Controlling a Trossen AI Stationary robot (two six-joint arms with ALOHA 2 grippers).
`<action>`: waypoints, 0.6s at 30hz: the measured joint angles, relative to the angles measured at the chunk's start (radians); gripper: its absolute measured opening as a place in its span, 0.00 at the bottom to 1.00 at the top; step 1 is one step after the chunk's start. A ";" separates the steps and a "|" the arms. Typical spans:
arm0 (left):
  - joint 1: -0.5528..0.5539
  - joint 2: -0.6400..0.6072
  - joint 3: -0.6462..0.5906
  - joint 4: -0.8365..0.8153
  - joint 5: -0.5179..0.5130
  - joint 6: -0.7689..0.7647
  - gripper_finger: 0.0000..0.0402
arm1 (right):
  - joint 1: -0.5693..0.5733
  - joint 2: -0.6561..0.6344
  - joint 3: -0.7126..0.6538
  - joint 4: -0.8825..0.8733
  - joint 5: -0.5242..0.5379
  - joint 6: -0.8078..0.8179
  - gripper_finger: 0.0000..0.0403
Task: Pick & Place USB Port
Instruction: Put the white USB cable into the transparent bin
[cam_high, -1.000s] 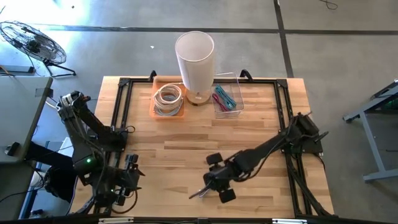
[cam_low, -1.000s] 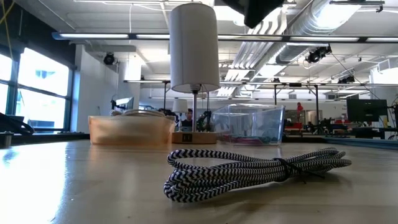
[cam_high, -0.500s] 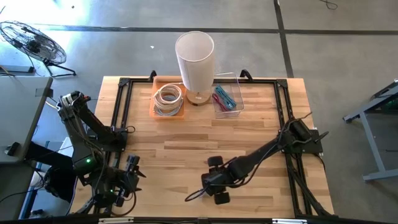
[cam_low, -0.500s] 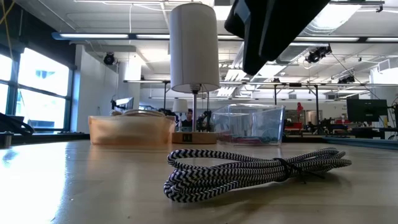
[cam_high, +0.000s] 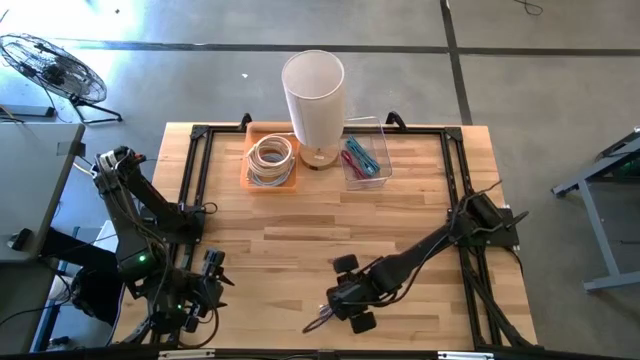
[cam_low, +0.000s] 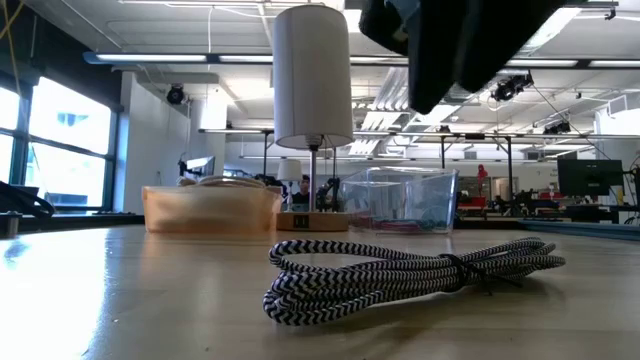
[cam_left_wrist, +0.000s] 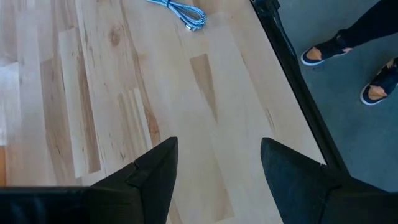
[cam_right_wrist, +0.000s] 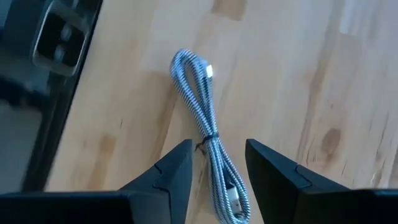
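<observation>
USB cable (cam_right_wrist: 209, 149) unmoved; right gripper (cam_right_wrist: 214, 163) now lower above it, jaws spread.

You've got two matte black arms with loose black cables, a green light on the left arm (cam_high: 140, 262), plain wedge-shaped fingers (cam_left_wrist: 155, 174).

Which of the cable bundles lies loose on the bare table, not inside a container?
The black-and-white braided cable, tied in the middle, lies on the wood under the open right gripper. The white coil is in the orange tray; coloured cables are in the clear bin.
</observation>
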 joint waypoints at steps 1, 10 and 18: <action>0.000 0.000 0.000 0.000 0.000 0.000 0.56 | 0.004 0.000 0.000 -0.007 -0.007 -0.049 0.35; 0.000 0.000 0.000 -0.001 -0.014 0.000 0.56 | -0.008 0.018 0.000 -0.036 -0.021 -0.178 0.35; 0.000 0.000 0.000 -0.002 -0.015 0.000 0.56 | -0.038 0.075 0.000 -0.048 -0.085 -0.195 0.35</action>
